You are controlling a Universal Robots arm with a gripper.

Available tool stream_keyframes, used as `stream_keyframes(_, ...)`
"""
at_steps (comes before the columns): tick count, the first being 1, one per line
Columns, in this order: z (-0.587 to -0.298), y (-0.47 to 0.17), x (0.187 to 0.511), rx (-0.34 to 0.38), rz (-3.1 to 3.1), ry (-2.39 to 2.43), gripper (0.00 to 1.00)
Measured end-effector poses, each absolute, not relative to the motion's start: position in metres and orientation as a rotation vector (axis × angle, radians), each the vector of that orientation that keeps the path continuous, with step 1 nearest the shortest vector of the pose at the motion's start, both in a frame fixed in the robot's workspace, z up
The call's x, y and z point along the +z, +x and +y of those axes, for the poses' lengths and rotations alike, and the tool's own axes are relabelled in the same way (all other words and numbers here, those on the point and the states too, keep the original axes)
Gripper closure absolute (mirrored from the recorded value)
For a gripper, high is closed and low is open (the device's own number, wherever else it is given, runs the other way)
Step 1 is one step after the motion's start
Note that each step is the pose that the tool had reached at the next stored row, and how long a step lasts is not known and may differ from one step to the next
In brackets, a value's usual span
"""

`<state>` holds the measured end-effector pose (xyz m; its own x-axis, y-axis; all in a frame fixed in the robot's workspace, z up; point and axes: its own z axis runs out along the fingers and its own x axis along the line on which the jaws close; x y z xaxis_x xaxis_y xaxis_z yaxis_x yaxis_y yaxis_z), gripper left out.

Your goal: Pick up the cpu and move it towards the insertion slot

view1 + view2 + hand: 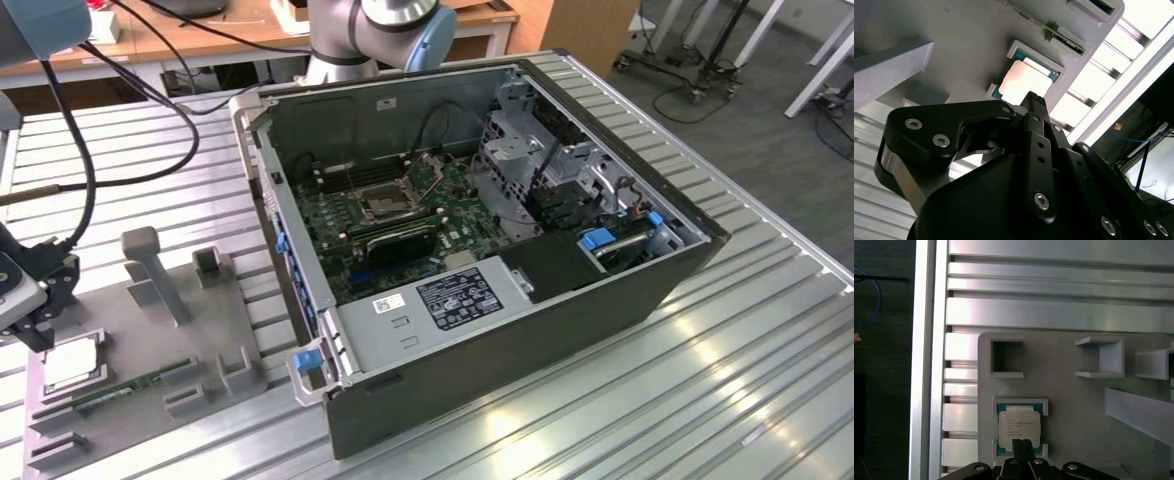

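Our fingers [1017,447] hang over the cpu [1019,426]
We see them pressed together, holding nothing. The cpu lies flat in a pocket of the grey tray [1074,405], just under their tips. The insertion slot [391,203] is far from them, inside the computer case [534,330].

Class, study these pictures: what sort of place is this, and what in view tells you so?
Probably a robotics lab or workshop: a robot arm stands by a slatted metal bench bearing an open computer case, beside a grey fixture tray holding the cpu; desks stand behind.
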<state>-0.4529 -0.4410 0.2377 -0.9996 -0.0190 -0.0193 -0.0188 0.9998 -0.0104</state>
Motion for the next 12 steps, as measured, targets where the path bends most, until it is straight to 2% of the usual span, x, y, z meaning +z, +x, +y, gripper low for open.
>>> stream_keyframes(7, -0.4413, -0.4529, 0.2377, -0.016, 3.122, -0.030, 0.89)
stream_keyframes(9, -0.4413, -0.4529, 0.2377, -0.016, 3.122, -0.030, 0.76)
stream_keyframes(10, -0.4413, -0.4529, 0.2377, -0.016, 3.122, -0.030, 0.76)
stream_keyframes(11, -0.4414, -0.4529, 0.2377, -0.016, 3.122, -0.030, 0.65)
stream_keyframes(12, -0.4414, -0.4529, 0.2377, -0.016, 3.122, -0.030, 0.65)
